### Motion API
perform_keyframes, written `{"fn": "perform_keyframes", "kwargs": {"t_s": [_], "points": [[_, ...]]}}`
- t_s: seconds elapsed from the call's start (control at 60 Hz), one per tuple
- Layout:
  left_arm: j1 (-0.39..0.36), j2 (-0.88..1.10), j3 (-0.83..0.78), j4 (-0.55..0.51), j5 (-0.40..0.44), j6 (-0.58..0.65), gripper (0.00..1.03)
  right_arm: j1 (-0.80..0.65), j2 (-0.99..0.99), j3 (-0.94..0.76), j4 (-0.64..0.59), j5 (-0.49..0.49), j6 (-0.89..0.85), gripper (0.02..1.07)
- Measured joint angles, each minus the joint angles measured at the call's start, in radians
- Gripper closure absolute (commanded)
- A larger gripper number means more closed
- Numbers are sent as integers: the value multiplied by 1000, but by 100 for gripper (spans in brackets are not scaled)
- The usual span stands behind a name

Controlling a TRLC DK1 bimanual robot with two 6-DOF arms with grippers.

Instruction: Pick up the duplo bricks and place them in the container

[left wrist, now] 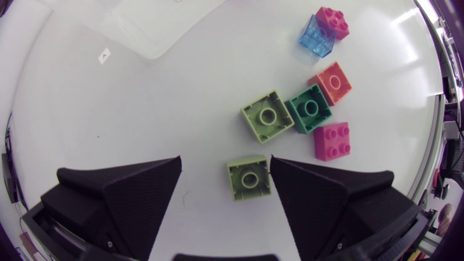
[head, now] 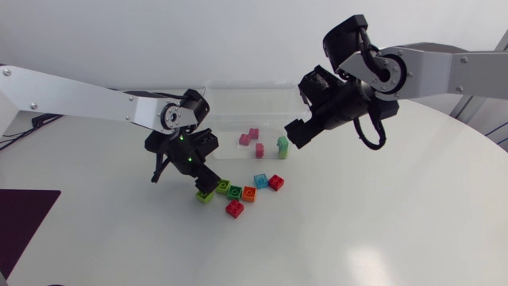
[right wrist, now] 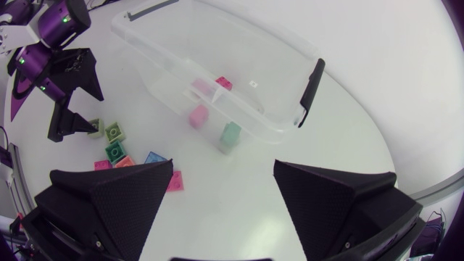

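Low on the table among the loose bricks [left wrist: 310, 107], my left gripper [left wrist: 225, 161] stands wide open, with a pale green brick [left wrist: 248, 177] between its fingers, just beside one of them. My right gripper [right wrist: 223, 165] hangs wide and empty near the container [right wrist: 310, 90], which holds a pink brick [right wrist: 198, 116] and a mint brick [right wrist: 230, 136].

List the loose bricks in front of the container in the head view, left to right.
Pale green brick → olive brick → dark green brick → red brick in front of it → orange brick → light blue brick → red brick beside it.
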Motion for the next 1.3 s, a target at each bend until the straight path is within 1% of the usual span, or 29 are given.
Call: {"fn": "perform_keyframes", "kwargs": {"t_s": [0.017,0.067,0.133,0.183,0.217,0.233,0.25,0.367,0.4,0.45,0.55,0.65,0.733,0.867,1.033,1.067,1.117,1.217,1.3], "points": [[0,4,0,-2,0,0,30,2,-4,-6,0,0,0,7],[-4,18,0,-14,-2,-3,32,13,-19,-28,0,0,0,7],[-6,33,0,-19,-2,-3,45,24,-29,-47,0,0,-1,7],[-10,42,0,-19,-2,-5,50,31,-33,-58,0,0,-1,7],[-10,47,0,-19,-2,-8,65,33,-33,-68,0,-1,-1,7],[-11,51,0,-19,-2,-10,69,35,-33,-73,0,-2,-1,7],[-11,52,0,-19,-2,-10,75,36,-33,-77,0,-2,-1,7],[-12,67,0,-27,-2,-10,79,45,-33,-114,1,-8,0,7],[-12,68,0,-34,-2,-11,79,49,-32,-124,1,-8,0,8],[-12,68,0,-42,-2,-10,79,58,-28,-134,2,-8,0,10],[-11,56,0,-55,1,-10,79,87,6,-161,11,-9,0,11],[-4,-23,-2,-62,32,-10,79,98,68,-171,34,-27,-5,12],[6,-95,-2,-63,41,-8,79,98,109,-172,68,-36,-15,12],[30,-236,-2,-55,88,7,79,96,184,-172,121,-58,-46,12],[48,-364,-2,21,145,9,79,90,270,-160,159,-84,-90,12],[50,-376,-2,37,155,9,79,90,277,-157,161,-89,-93,12],[57,-393,-2,73,171,8,79,90,290,-151,176,-95,-106,16],[71,-402,-2,128,216,0,79,90,307,-135,189,-95,-114,17],[77,-402,-2,171,235,-16,79,86,322,-121,196,-95,-129,29]]}}
